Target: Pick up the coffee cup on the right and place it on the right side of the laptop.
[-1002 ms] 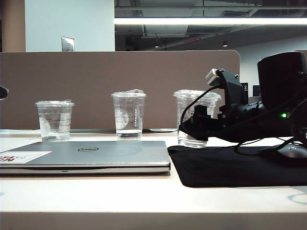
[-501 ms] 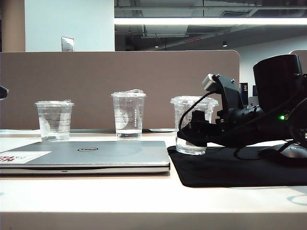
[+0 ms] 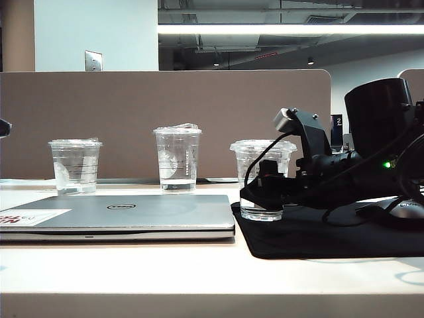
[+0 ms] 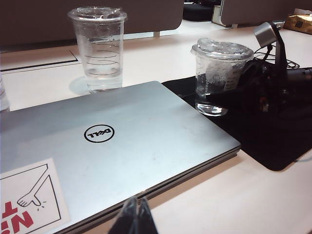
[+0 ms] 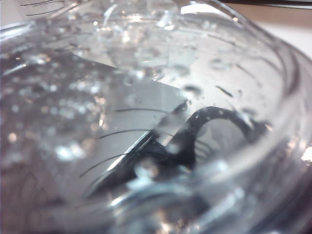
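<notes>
The right pincer sits low at the right of centre in the exterior view, wrapped around the lower part of the coffee cup. Its jaws stand wide, but whether they press on the cup wall or have let go cannot be told, since black fingers and cables cover that part. The cup appears to stand upright with its base on the black mat, just to the right of the closed laptop. If the base truly rests on the mat, the carrying seems done, and what is left is to free the cup and draw the arm away.

The right wrist view is filled with blurred clear plastic and droplets, so no fingers and no label can be made out there. The left pincer shows only as two dark tips pressed together at the bottom edge of its own view, near the laptop's front edge and holding nothing. Two other clear cups stand on the bench behind the laptop. The mat's right part is hidden by the arm.
</notes>
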Motion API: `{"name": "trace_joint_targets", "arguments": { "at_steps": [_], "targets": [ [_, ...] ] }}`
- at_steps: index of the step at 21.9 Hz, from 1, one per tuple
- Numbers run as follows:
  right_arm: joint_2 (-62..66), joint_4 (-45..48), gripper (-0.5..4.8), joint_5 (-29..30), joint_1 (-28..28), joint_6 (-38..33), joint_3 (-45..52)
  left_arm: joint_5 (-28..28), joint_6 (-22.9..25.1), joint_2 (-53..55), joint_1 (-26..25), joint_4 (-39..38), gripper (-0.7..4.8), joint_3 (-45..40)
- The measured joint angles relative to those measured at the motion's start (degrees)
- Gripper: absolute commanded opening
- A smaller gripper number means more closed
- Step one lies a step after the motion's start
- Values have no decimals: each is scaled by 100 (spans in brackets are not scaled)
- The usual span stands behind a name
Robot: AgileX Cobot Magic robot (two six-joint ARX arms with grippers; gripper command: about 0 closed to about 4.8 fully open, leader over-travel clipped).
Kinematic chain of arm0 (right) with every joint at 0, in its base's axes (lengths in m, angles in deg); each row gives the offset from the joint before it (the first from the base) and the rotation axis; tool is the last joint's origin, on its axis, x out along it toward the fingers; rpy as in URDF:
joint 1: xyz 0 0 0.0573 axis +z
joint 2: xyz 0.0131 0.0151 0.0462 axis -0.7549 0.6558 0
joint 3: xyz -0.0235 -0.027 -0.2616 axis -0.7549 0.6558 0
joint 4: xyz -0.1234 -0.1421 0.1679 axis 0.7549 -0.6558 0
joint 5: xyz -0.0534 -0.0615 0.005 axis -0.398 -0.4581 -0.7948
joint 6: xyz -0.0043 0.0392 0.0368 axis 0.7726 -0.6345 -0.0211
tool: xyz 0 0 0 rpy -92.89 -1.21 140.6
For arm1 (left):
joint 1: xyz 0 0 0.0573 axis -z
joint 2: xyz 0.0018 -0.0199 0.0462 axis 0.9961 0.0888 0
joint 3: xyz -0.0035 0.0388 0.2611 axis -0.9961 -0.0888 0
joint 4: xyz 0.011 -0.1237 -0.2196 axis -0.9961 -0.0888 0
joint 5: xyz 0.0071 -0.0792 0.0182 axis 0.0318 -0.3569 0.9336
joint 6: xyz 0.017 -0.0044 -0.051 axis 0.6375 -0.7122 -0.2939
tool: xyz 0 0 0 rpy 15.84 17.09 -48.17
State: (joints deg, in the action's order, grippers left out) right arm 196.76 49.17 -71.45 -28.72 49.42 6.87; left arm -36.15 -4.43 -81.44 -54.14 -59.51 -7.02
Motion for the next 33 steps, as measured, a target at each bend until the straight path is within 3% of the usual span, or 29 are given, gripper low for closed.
{"name": "trace_joint_targets", "arguments": {
  "at_steps": [4,8,17,21,33],
  "targets": [
    [0,-15,455,0,-2,31,0,0,0,0,0,0,-5,0],
    [0,-17,478,0,-4,31,0,0,0,0,0,0,-5,0],
    [-160,114,479,-81,-7,33,284,0,0,0,0,0,-5,0],
    [-490,461,479,-437,-9,31,999,0,0,0,0,0,-5,0],
    [-2347,673,479,-605,-2,-647,2586,0,0,0,-4,0,-5,0]
  ]
}}
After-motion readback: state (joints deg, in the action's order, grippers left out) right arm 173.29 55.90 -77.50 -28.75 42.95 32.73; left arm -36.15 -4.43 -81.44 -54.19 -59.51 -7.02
